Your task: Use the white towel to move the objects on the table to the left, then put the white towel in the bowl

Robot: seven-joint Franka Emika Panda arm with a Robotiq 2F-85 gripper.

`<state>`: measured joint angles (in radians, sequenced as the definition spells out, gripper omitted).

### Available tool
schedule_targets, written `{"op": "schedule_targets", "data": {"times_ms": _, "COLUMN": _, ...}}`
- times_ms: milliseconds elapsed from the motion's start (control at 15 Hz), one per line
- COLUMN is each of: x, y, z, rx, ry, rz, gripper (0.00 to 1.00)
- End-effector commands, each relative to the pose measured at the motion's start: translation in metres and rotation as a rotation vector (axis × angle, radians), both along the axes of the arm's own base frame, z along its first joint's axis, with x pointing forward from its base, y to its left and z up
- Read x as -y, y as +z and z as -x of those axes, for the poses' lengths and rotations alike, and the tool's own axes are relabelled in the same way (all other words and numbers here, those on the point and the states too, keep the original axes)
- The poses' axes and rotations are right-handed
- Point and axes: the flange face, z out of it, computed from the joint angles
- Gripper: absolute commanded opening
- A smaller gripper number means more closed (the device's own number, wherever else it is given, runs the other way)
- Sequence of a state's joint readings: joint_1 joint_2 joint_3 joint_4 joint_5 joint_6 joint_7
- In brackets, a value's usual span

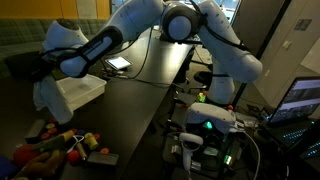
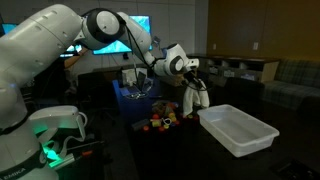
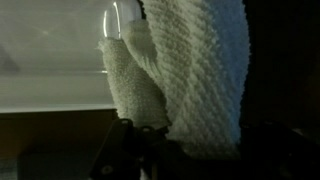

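Observation:
My gripper point(image 2: 190, 74) is shut on the white towel point(image 2: 192, 101), which hangs down from it above the dark table. In an exterior view the gripper point(image 1: 38, 70) holds the towel point(image 1: 45, 98) just beside the white rectangular bowl point(image 1: 84, 91). The bowl point(image 2: 240, 131) stands right next to the hanging towel. A heap of colourful toy objects point(image 1: 60, 146) lies on the table below and near the towel; it also shows in an exterior view point(image 2: 165, 121). In the wrist view the towel point(image 3: 190, 70) fills most of the picture above the dark fingers, with the bowl's wall point(image 3: 50, 60) behind it.
The robot base with green lights point(image 1: 210, 125) and cables stands at the table's side. A monitor point(image 2: 135, 25) and blue screen light on the table top are behind the toys. A laptop screen point(image 1: 300, 100) glows at the edge.

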<state>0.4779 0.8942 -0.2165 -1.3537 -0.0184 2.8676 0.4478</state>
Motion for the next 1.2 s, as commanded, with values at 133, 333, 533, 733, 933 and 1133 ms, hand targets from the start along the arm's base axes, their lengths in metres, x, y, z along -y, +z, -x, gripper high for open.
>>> {"op": "schedule_targets", "data": {"times_ms": 133, "x": 0.072, "y": 0.075, "z": -0.04, "rx": 0.104, "ry": -0.082, "rz": 0.006, "gripper": 0.01}}
{"op": "schedule_targets", "data": {"times_ms": 333, "x": 0.119, "y": 0.093, "z": -0.067, "rx": 0.125, "ry": -0.126, "rz": 0.013, "gripper": 0.02}}
{"op": "schedule_targets", "data": {"times_ms": 533, "x": 0.157, "y": 0.089, "z": -0.087, "rx": 0.115, "ry": -0.162, "rz": 0.04, "gripper": 0.02}}
{"op": "schedule_targets", "data": {"times_ms": 733, "x": 0.183, "y": 0.072, "z": -0.098, "rx": 0.07, "ry": -0.172, "rz": 0.067, "gripper": 0.29}}
{"op": "schedule_targets", "data": {"times_ms": 933, "x": 0.195, "y": 0.049, "z": -0.104, "rx": 0.022, "ry": -0.17, "rz": 0.112, "gripper": 0.44}}
{"op": "schedule_targets", "data": {"times_ms": 1133, "x": 0.2, "y": 0.037, "z": -0.106, "rx": -0.029, "ry": -0.154, "rz": 0.135, "gripper": 0.69}}
